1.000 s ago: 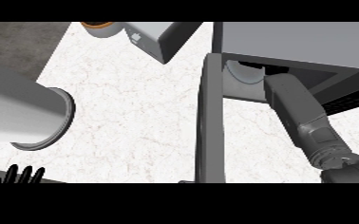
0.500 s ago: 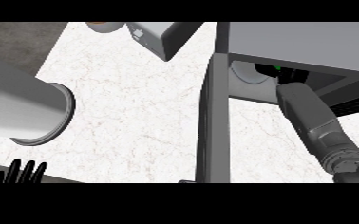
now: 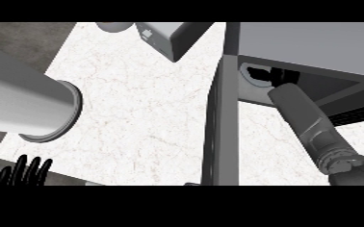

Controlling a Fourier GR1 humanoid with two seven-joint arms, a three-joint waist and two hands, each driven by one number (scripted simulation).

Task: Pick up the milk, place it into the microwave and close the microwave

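**Currently: right forearm reaches into the open microwave, left hand rests at the lower edge**

Head view, looking steeply down.

- Desk (image 3: pixel 142 91): white marbled top, filling the middle of the view. Darker floor shows past its upper left corner.
- Microwave (image 3: pixel 298 43): grey box at the upper right. Its door (image 3: pixel 217 125) stands open, seen edge-on as a dark vertical slab running from the box down to the lower edge of the view. The cavity behind it is dark.
- Right forearm (image 3: pixel 309 122): grey, coming in from the lower right and slanting up-left into the microwave opening. Its far end goes into the dark cavity. The right hand itself shows only in part inside, its fingers black; cannot tell whether its fingers are straight or curled, or whether they hold anything.
- Pale round shape (image 3: pixel 254 73) just inside the opening, next to the tip of the forearm; partly hidden, so I cannot say what it is.
- Milk: cannot be picked out anywhere on the desk; whether it sits inside the microwave cannot be told.
- Left hand (image 3: pixel 25 169): black fingers pointing up at the lower left corner, spread and relaxed, holding nothing, resting.
- Large grey cylinder (image 3: pixel 32 106) with a flared rim lies across the left side, over the desk's left edge.
- Grey box-like object (image 3: pixel 171 36) at the top centre, tilted, one corner pointing down toward the desk.
- Small round object (image 3: pixel 116 26) at the top edge, left of that box, cut off by the view.
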